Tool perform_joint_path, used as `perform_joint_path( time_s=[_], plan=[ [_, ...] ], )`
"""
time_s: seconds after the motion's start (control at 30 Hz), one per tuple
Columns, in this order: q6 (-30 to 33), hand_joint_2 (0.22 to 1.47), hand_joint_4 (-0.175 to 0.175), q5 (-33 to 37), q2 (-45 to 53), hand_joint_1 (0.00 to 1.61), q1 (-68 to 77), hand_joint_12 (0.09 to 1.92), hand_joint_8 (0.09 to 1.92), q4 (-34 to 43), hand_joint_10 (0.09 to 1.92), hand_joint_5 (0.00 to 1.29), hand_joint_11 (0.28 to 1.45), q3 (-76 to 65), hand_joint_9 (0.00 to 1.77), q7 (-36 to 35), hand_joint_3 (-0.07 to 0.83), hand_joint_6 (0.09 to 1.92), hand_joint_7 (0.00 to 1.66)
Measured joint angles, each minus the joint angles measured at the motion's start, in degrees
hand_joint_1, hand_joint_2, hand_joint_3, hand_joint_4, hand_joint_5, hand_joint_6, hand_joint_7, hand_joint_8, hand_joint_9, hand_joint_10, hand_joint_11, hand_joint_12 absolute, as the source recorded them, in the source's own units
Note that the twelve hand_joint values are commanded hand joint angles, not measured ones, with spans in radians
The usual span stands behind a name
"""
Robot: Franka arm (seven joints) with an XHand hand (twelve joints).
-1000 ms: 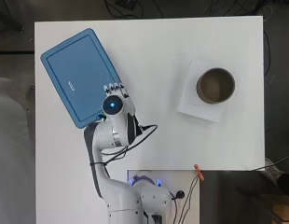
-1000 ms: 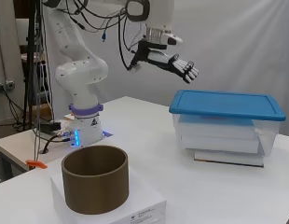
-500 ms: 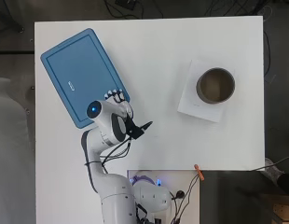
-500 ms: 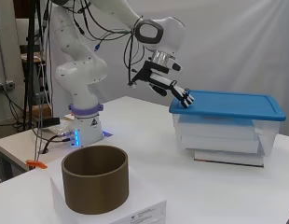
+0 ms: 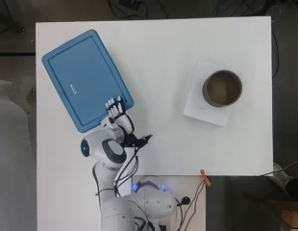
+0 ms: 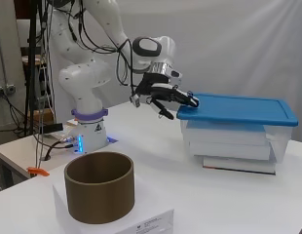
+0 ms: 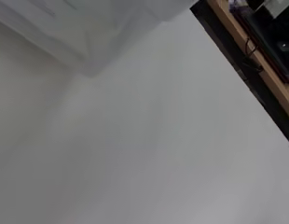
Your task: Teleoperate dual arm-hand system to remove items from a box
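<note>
A clear plastic box [image 6: 238, 141] with a blue lid [image 5: 84, 79] stands at the table's left in the overhead view; the lid is on and white contents show through the wall. My hand [image 5: 117, 115] is at the lid's corner nearest the arm, fingers [image 6: 182, 99] straight and resting on the lid's edge, thumb hanging below it. In the side view the hand [image 6: 165, 95] meets the lid's [image 6: 238, 108] near corner. The wrist view shows bare white table, a blurred bit of the box's wall [image 7: 79, 28] and, in the top-right corner, the table's edge with wood and dark things beyond.
A brown cylinder [image 5: 222, 88] stands on a white flat box [image 5: 202, 108] at the table's right; in the side view the cylinder [image 6: 100, 192] is in the foreground. An orange clip [image 5: 204, 176] and cables lie by the arm's base.
The hand has come down from above the lid, so it now sits at the lid's near corner with fingertips on the edge.
</note>
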Motion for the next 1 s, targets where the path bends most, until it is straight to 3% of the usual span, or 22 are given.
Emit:
perform_joint_path(
  time_s=[0.07, 0.13, 0.3, 0.37, 0.4, 0.43, 0.47, 0.5, 0.57, 0.63, 0.7, 0.83, 0.9, 1.0],
  plan=[
    [0.04, 1.10, 0.002, -2.68, 0.06, 0.59, -0.03, 0.09, 0.09, 0.03, 0.09, 0.00, 0.28, 1.31, 0.00, 2.90, 0.004, 0.09, 0.00],
    [-0.53, 0.98, 0.003, -3.21, 0.48, 0.46, -0.15, 0.09, 0.09, 0.94, 0.09, 0.00, 0.28, 2.81, 0.00, 5.49, -0.016, 0.09, 0.00],
    [-4.67, 0.93, -0.006, 2.05, 3.01, 0.46, -0.71, 0.09, 0.09, 5.58, 0.09, 0.00, 0.29, 4.29, 0.00, 8.54, -0.014, 0.09, 0.00],
    [-4.50, 1.04, -0.012, 3.04, 3.68, 0.59, -0.87, 0.09, 0.09, 5.85, 0.09, 0.08, 0.40, 3.83, 0.28, 7.69, 0.008, 0.09, 0.15],
    [-3.92, 1.10, -0.046, 3.80, 4.15, 0.87, -0.69, 0.09, 0.42, 5.65, 0.42, 0.34, 0.55, 2.86, 0.54, 6.29, 0.010, 0.50, 0.39],
    [-2.82, 1.15, -0.098, 5.10, 4.35, 1.08, -0.35, 0.27, 0.82, 5.31, 0.77, 0.50, 0.64, 1.55, 0.70, 4.14, 0.008, 0.95, 0.55],
    [-0.92, 1.18, -0.114, 7.20, 4.06, 1.20, 0.14, 0.54, 1.09, 4.82, 0.94, 0.59, 0.65, -0.39, 0.79, 0.44, 0.003, 1.28, 0.64],
    [1.17, 1.21, -0.122, 9.17, 3.43, 1.26, 0.52, 0.72, 1.24, 4.18, 1.02, 0.62, 0.63, -2.39, 0.83, -3.57, 0.002, 1.47, 0.69],
    [5.64, 1.22, -0.123, 12.36, 2.15, 1.31, 1.09, 0.87, 1.36, 2.83, 1.09, 0.62, 0.60, -6.77, 0.85, -13.04, 0.001, 1.64, 0.73],
    [8.34, 1.23, -0.123, 13.95, 1.93, 1.32, 1.33, 0.90, 1.39, 2.08, 1.10, 0.61, 0.59, -10.15, 0.86, -22.42, 0.001, 1.68, 0.74],
    [8.95, 1.22, -0.154, 13.78, 2.11, 1.33, 1.30, 0.86, 1.34, 2.06, 1.07, 0.62, 0.59, -11.04, 0.86, -26.13, -0.002, 1.69, 0.76],
    [6.61, 1.21, -0.171, 11.40, 2.59, 1.33, 1.36, 0.84, 1.30, 7.05, 1.03, 0.63, 0.60, -8.38, 0.89, -24.37, -0.002, 1.68, 0.79],
    [5.93, 1.21, -0.159, 8.81, 2.77, 1.33, 1.33, 0.84, 1.31, 11.54, 1.04, 0.63, 0.61, -6.61, 0.89, -23.46, -0.001, 1.67, 0.79],
    [3.75, 1.23, -0.172, 6.37, 3.82, 1.33, 1.26, 0.86, 1.40, 18.52, 1.14, 0.61, 0.60, -5.08, 0.85, -23.46, 0.003, 1.63, 0.74]
  ],
)
